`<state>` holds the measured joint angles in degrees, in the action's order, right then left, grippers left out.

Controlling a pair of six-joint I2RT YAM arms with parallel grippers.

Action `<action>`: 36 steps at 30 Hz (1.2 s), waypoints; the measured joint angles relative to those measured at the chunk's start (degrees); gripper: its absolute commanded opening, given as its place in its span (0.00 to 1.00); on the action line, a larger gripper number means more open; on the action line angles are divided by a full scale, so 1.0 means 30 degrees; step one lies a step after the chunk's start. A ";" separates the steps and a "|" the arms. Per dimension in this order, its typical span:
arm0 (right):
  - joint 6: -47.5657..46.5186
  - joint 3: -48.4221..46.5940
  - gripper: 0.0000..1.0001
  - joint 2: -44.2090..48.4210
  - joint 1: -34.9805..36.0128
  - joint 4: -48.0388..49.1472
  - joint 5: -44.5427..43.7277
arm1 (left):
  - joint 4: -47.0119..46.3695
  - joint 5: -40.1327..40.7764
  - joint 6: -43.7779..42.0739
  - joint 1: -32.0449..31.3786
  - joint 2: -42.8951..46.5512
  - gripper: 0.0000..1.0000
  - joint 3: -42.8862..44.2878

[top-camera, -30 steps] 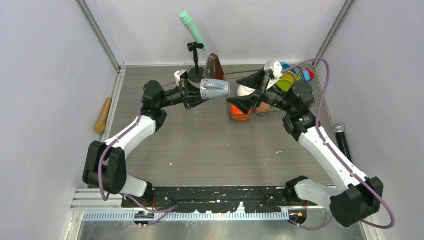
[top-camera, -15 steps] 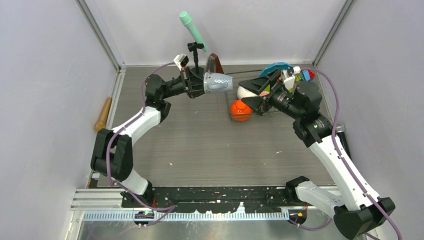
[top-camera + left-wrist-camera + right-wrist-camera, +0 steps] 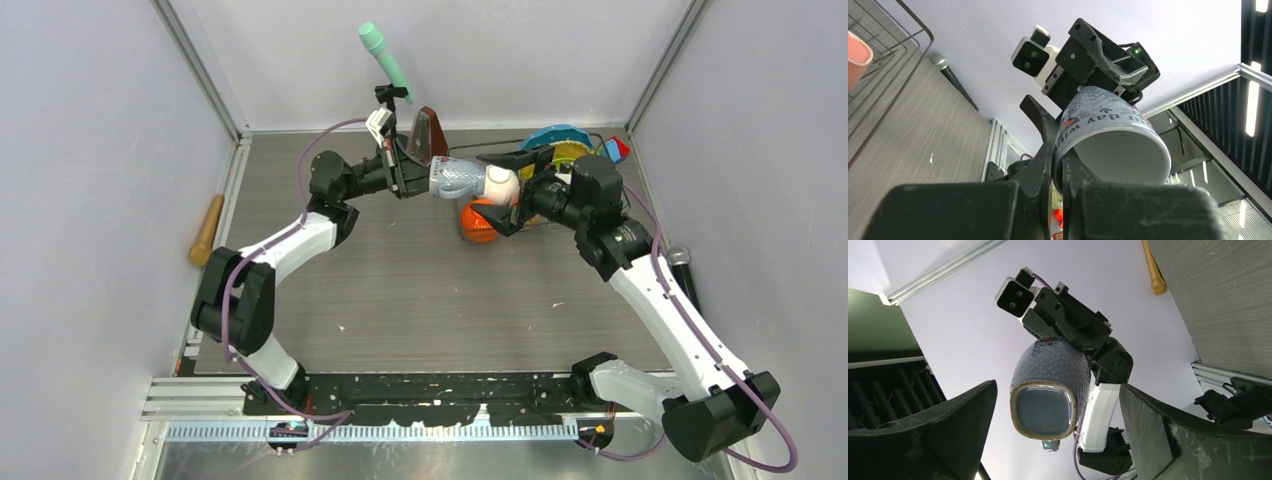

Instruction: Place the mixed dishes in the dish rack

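My left gripper [image 3: 432, 178] is shut on the rim of the small grey-white mug [image 3: 458, 178] and holds it sideways in the air beside the dish rack [image 3: 590, 135]. In the left wrist view one finger is inside the mug [image 3: 1108, 145] and one outside. My right gripper [image 3: 500, 190] is open and empty, and faces the mug's base [image 3: 1045, 407]. The mug's blue handle [image 3: 1048, 445] points down. The orange bowl [image 3: 478, 222], teal plate [image 3: 552, 136] and lime-green plate [image 3: 572, 152] are at the rack. The pinkish mug [image 3: 855, 55] shows in the rack.
The brown metronome [image 3: 428, 133] and a stand with a green microphone [image 3: 385, 55] are at the back, just behind the left gripper. A wooden handle [image 3: 207, 228] lies by the left wall. A black microphone [image 3: 685, 275] lies by the right wall.
My left arm has reached right and carried the mug up to the rack. My right gripper has turned almost in place and now faces the mug's base with its jaws open.
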<state>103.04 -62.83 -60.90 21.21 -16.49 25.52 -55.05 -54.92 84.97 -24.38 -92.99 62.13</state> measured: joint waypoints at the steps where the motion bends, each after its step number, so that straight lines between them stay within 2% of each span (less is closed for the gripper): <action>1: 0.0175 0.0022 0.96 -0.0022 0.0000 0.0109 0.0044 | -0.0029 0.0087 -0.0015 0.0007 -0.0022 0.00 0.0000; 7: 0.0758 0.0335 0.89 -0.0087 0.0000 0.0692 0.0386 | -0.0321 0.0240 0.0029 0.0044 -0.0182 0.00 0.0000; 23: -0.0379 0.0342 0.90 -0.0087 0.0000 0.1107 0.0576 | -0.1406 -0.0095 0.2098 0.0044 -0.1071 0.00 0.0146; 36: -0.0736 0.0350 0.84 -0.0539 0.0000 0.1661 0.0481 | -0.1566 -0.0641 0.2608 0.0036 -0.1071 0.00 0.0146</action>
<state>100.84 -61.78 -62.52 21.21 -11.51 26.96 -59.75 -56.84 92.79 -24.27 -96.20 62.57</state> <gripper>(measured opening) 0.867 0.055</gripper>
